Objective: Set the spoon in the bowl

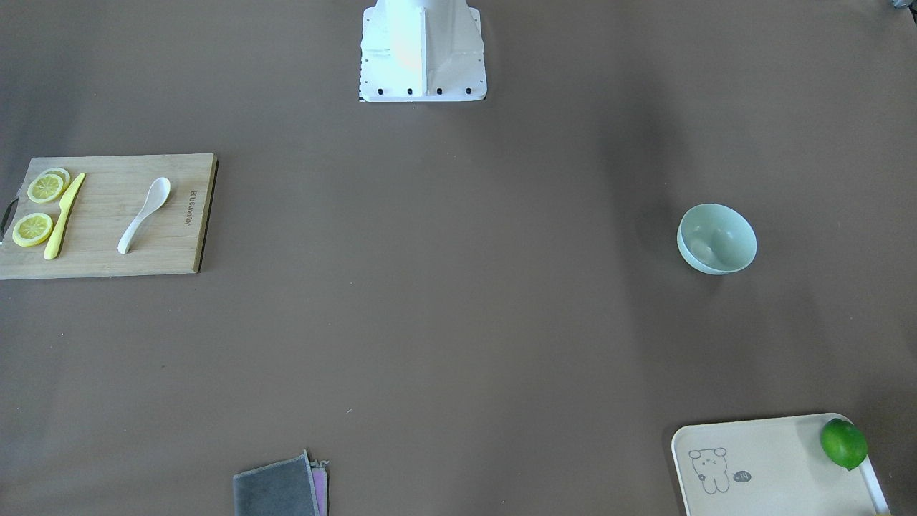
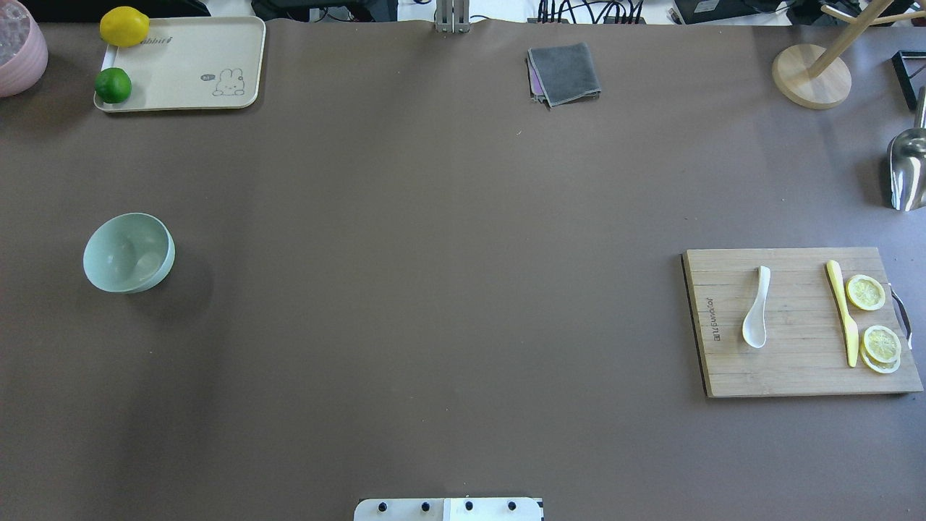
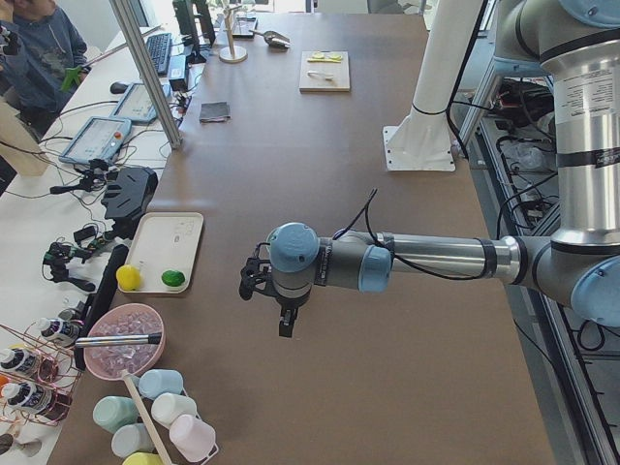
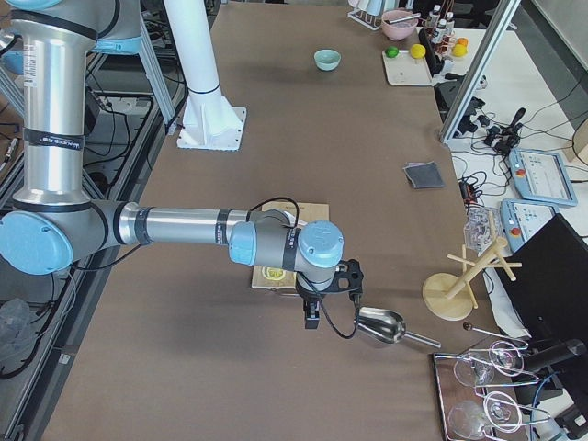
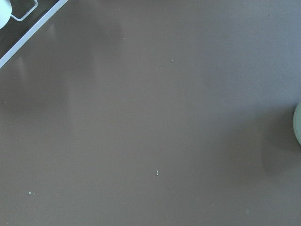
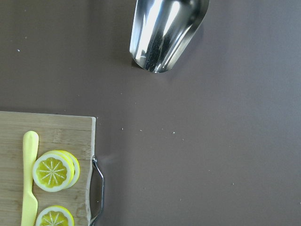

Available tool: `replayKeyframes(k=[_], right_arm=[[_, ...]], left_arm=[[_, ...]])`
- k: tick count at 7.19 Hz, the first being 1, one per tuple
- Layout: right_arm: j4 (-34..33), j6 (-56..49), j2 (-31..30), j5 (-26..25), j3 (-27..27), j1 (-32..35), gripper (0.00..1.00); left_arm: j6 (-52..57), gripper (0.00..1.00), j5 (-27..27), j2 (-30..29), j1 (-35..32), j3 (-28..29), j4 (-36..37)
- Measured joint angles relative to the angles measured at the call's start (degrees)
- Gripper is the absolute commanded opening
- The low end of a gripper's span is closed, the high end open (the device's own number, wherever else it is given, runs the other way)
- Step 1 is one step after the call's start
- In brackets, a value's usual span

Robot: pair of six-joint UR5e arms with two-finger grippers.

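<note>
- The bowl [image 2: 129, 252] sat at the middle left of the overhead view, upright and with nothing in it.
- The spoon [image 2: 757, 307] lay flat on the board [image 2: 796, 369] at the middle right, well apart from the bowl.
- The knife [image 2: 843, 311] lay just to the right of the spoon, with lemon slices [image 2: 881, 344] beside it.
- The spoon could slip, I think, because it was smooth and lay flat on the wood.
- The fingers might pick up the knife by mistake, since it was near and lay the same way.
- The trip across the table was long, so the spoon could fall on the way.
- The bowl looked light, so a bump on its rim could push it or tip it.
- The left gripper [image 3: 281, 315] hung over bare table near the bowl and touched nothing.
- The right gripper [image 4: 312, 312] hung past the board's end, near a metal scoop [image 4: 378, 326], and held nothing that could be seen.
- Both grippers showed only in the side views, so I cannot tell how wide their fingers were.
</note>
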Motion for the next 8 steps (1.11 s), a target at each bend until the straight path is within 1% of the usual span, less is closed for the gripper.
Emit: replayKeyframes(k=[4,7,8], right_arm=[[0.17,0.48,-0.11,0.95,0.43,0.01,1.00],[0.22,0.30,-1.10,5.29,1.23,0.03,1.00],[0.25,0.08,-1.88,6.63,2.21,0.01,1.00]], left_arm=[[0.00,0.97,-0.09,0.32,-0.07,-2.45,-0.03],[-0.04,0.98,-0.09,0.39,0.08,-3.29,0.33],[-0.15,0.98,-0.08,0.28,1.20,-3.30,0.24]])
